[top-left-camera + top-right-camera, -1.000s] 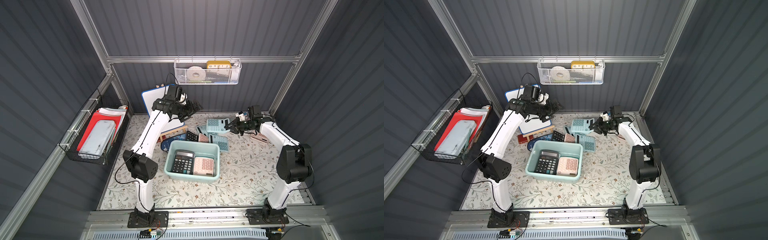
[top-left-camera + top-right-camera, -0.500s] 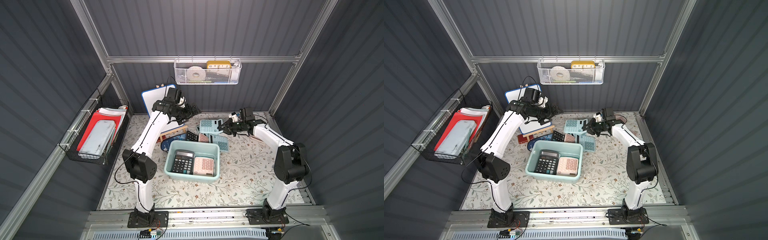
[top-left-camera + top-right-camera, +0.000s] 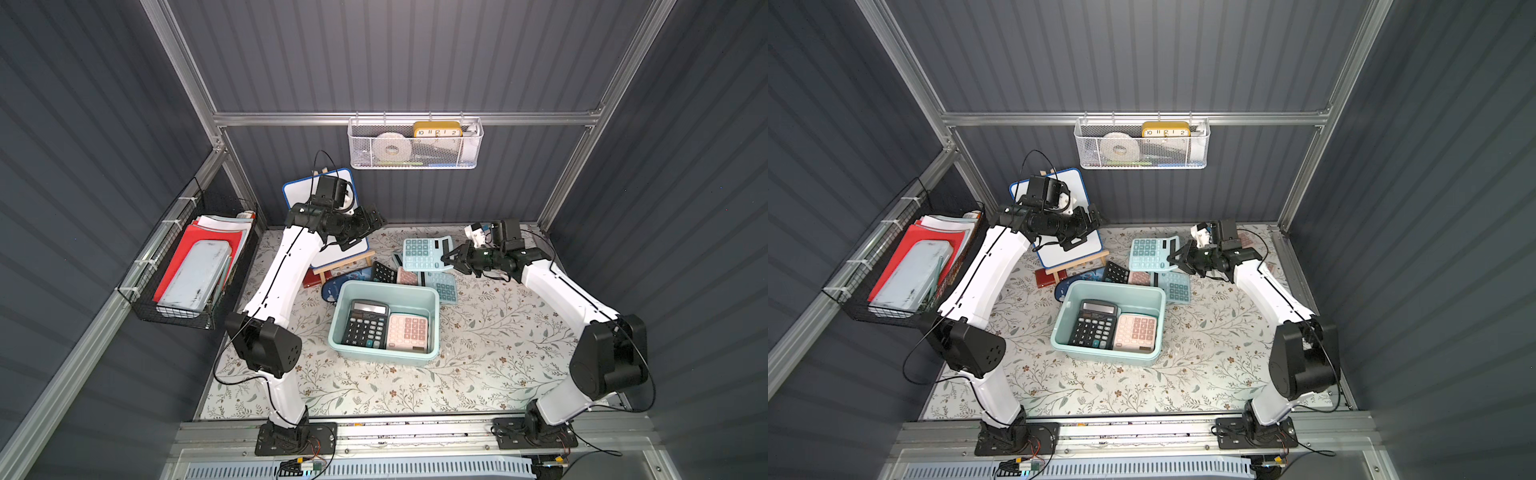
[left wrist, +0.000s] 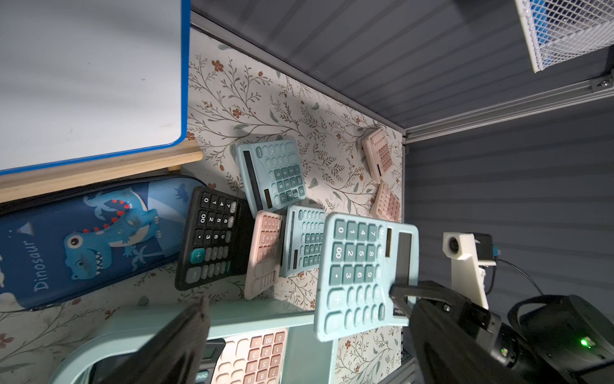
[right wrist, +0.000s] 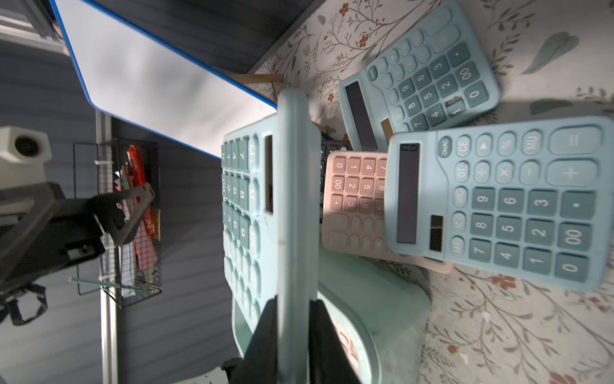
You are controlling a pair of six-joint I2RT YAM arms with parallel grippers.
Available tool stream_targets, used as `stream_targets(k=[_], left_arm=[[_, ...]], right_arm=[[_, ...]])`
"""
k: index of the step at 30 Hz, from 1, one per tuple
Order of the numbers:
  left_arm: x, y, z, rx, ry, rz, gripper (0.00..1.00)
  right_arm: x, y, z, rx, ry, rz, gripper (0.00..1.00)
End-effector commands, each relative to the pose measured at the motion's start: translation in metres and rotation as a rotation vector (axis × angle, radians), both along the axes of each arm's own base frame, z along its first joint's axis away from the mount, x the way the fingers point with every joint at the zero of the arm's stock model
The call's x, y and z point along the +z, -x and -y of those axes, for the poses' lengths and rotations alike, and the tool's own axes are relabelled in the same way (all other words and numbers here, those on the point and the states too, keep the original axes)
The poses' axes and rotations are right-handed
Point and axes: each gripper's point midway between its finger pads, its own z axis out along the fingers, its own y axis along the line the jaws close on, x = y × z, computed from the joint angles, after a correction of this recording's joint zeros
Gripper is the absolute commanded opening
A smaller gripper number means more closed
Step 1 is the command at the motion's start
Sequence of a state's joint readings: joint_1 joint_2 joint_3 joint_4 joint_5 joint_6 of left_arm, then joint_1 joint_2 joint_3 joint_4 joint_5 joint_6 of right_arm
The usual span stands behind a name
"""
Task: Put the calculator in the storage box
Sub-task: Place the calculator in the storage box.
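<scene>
Beyond storage box [image 3: 382, 356]: my right gripper [image 3: 451, 259] clamped blue calculator [image 3: 422, 252] aloft; two already boxed; left gripper [image 3: 363, 230] agape; drop remained.

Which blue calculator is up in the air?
The blue calculator pinched in the right hand, up off the table. The other blue calculators lie down there.

black calc [image 3: 382, 272] part hid behind storage box [image 3: 386, 286] | pencil case [image 4: 83, 239] cropped
</scene>
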State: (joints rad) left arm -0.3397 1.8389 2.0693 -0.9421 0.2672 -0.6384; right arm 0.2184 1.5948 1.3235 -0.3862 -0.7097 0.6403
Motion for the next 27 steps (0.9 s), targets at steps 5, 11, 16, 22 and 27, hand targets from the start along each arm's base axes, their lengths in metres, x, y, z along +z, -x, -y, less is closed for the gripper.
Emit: stream_targets(k=[5,11,16,22,27], left_arm=[[0.000,0.006,-0.014,0.014,-0.036,0.019,0.99],[-0.004,0.009,-0.017,0.018,-0.044,0.010,0.99],[-0.007,0.011,-0.018,0.019,-0.047,0.005,0.99],[-0.012,0.014,-0.021,0.022,-0.053,-0.004,0.99],[-0.016,0.016,-0.024,0.030,-0.061,-0.010,0.99]], right_arm=[[-0.002,0.054,-0.004,0.225,0.210,0.099,0.00],[-0.001,0.081,-0.021,0.393,0.327,0.230,0.00],[-0.009,0.095,-0.028,0.544,0.449,0.239,0.00],[-0.019,0.106,-0.046,0.739,0.567,0.266,0.00],[-0.035,0.115,-0.056,0.901,0.697,0.258,0.00]])
